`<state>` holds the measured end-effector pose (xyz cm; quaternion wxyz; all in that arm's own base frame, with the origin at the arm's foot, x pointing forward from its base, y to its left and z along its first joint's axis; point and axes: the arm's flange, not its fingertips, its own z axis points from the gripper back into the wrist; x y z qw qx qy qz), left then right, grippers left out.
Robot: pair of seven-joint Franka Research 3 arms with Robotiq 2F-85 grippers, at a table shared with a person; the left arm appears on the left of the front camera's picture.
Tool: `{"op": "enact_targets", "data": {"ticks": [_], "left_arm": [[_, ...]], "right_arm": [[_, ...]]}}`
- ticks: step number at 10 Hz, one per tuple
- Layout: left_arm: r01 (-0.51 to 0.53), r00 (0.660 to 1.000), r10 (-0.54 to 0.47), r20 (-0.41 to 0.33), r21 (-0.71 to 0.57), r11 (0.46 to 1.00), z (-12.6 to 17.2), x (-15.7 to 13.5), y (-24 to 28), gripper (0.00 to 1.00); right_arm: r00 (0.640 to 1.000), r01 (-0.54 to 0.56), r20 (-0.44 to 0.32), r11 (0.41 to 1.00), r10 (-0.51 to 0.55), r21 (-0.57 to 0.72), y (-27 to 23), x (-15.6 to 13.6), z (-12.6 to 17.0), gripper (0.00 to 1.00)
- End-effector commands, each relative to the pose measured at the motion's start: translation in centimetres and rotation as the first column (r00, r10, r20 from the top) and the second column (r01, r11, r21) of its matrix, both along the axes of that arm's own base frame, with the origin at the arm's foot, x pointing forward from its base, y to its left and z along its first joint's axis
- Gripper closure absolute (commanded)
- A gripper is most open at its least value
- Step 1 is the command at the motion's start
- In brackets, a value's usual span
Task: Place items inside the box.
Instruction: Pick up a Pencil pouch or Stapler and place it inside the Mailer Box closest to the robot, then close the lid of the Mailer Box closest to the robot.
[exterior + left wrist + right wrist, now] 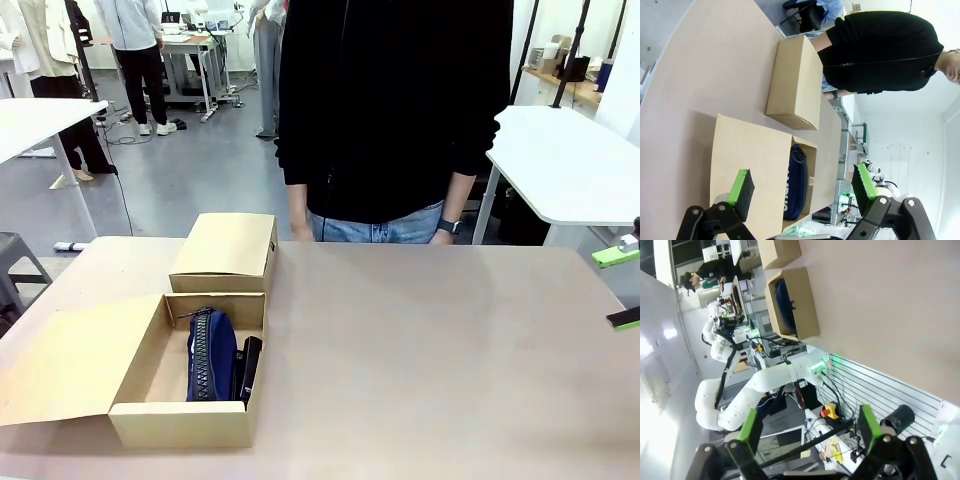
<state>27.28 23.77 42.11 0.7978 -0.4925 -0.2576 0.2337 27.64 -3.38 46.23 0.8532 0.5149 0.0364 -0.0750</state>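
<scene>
The navy pouch (208,354) and what looked like a black stapler (247,370) lay inside the open cardboard box (150,350); both arms' fingers (742,186) stood wide apart, holding nothing.

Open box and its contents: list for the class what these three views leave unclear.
- Open box: the near wall in the front view hides part of its floor.
- Black item beside the navy pouch: mostly covered, kind unclear.
- Pouch lettering, left wrist view: too small to read.
- Closed box: contents hidden.

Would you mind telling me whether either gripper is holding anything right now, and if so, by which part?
Nothing is held. The left gripper and the right gripper both stand open with nothing between their pads; the navy pouch already lies in the open box.
</scene>
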Motion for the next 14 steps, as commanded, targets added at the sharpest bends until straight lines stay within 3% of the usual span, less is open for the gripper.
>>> {"op": "enact_targets", "data": {"ticks": [1, 8, 9, 10, 11, 12, 13, 14], "left_arm": [[0.005, 1.0, -0.005, 0.031, -0.009, 1.0, -0.2, -0.1, -0.2, 0.0], [0.005, 1.0, -0.005, 0.031, -0.009, 1.0, -0.2, -0.1, -0.2, 0.0], [0.0, 1.0, 0.0, 0.0, 0.0, 1.0, 0.0, 0.0, 0.0, 0.0], [0.02, 0.971, -0.045, 0.234, 0.108, 0.994, 0.8, 0.5, -1.7, 0.0], [0.097, 0.862, -0.155, 0.482, 0.142, 0.985, 1.5, 1.0, -3.7, 0.0], [0.001, 0.698, -0.221, 0.681, 0.308, 0.951, 1.5, 1.8, -5.0, 0.0], [0.01, 0.547, -0.389, 0.742, 0.459, 0.889, 1.0, 1.8, -5.9, 0.0], [0.0, 0.429, -0.477, 0.767, 0.528, 0.849, 0.6, 1.0, -6.5, 0.0]], "right_arm": [[1.0, 0.004, -0.004, 1.0, -0.004, 0.016, 0.0, -0.1, 0.7, 0.0], [1.0, 0.004, -0.004, 1.0, -0.004, 0.016, 0.0, -0.1, 0.7, 0.0], [1.0, 0.004, -0.004, 1.0, -0.004, 0.016, 0.0, -0.1, 0.7, 0.0], [1.0, 0.004, -0.004, 1.0, -0.004, 0.016, 0.0, -0.1, 0.7, 0.0], [1.0, 0.004, -0.004, 1.0, -0.004, 0.016, 0.0, -0.1, 0.7, 0.0], [1.0, 0.004, -0.004, 1.0, -0.004, 0.016, 0.0, -0.1, 0.7, 0.0], [1.0, 0.004, -0.004, 1.0, -0.004, 0.016, 0.0, -0.1, 0.7, 0.0], [1.0, 0.004, -0.004, 1.0, -0.004, 0.016, 0.0, -0.1, 0.7, 0.0]]}}
